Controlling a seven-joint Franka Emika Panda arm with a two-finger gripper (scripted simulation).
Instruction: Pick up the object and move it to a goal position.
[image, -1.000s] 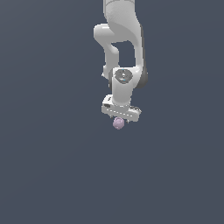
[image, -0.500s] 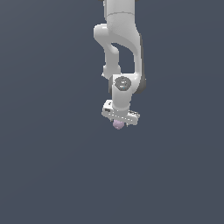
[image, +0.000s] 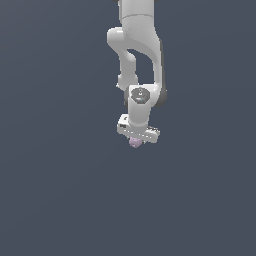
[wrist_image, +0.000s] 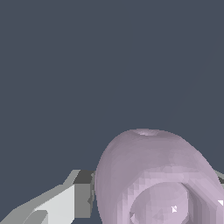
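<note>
The object (image: 135, 142) is a small pale pink-lilac rounded lump just under the white hand of the arm, near the middle of the exterior view. My gripper (image: 136, 142) is shut on it, and its fingers are mostly hidden behind the hand's body there. In the wrist view the object (wrist_image: 153, 175) fills the near part of the picture, smooth and domed with a rounded hollow. One grey-white finger (wrist_image: 65, 203) presses against its side; only a sliver of the other finger shows at the picture's edge.
Around the white arm (image: 137, 60) everything is one flat dark grey-blue surface, with no other object, container or edge in either view.
The hand has come down a little in the exterior view and the wrist has turned slightly. The grip has closed on the object.
</note>
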